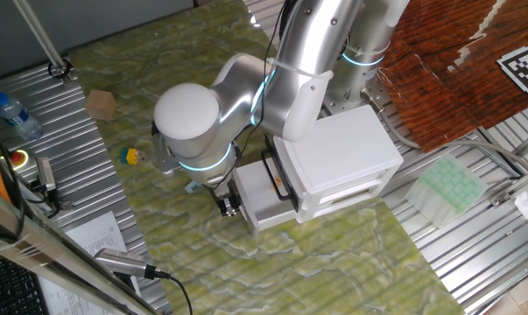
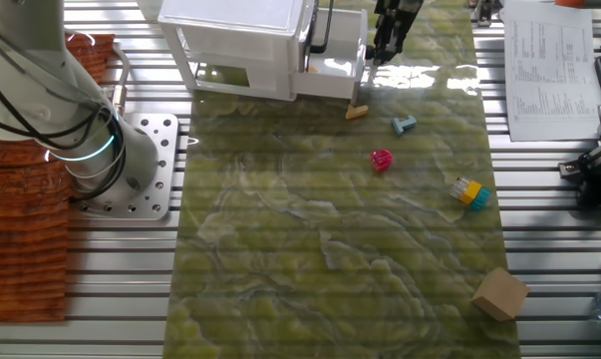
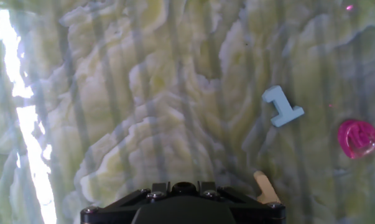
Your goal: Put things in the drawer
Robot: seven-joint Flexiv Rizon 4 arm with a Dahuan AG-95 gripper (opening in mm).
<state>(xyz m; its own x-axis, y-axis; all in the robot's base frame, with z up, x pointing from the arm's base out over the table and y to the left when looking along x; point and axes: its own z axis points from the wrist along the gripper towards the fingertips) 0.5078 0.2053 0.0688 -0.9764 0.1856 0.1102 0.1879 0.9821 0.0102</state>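
My end effector (image 2: 388, 38) hangs just in front of the open drawer (image 1: 262, 203), at the far edge of the desk (image 2: 330, 249) as the other fixed view shows it. I cannot tell how wide its fingers stand or whether they hold anything: the hand view shows only the black body at the bottom edge, and in both fixed views the arm or the distance hides the tips. An orange shape shows at the drawer's mouth in one fixed view (a toy or part of the cabinet, I cannot say).

Just beside the end effector, on the desk in front of the drawer, lies the tan piece (image 2: 356, 112), right at the corner of the drawer front. A little further out sits the light blue piece (image 3: 282, 106), then the pink piece (image 3: 358, 137), and well apart toward the desk's right side the yellow and blue piece (image 2: 469, 192). A cardboard block (image 2: 499, 293) rests near the corner.

The risks I see:
- If I descend without checking the fingers, I may knock the tan piece under the drawer front.
- The drawer's black handle (image 1: 279, 179) stands close to the wrist; a careless swing could push the drawer shut or shift the cabinet (image 1: 341, 156).
- The pieces are small and flat, so a grasp slightly off centre could flick one away across the desk.
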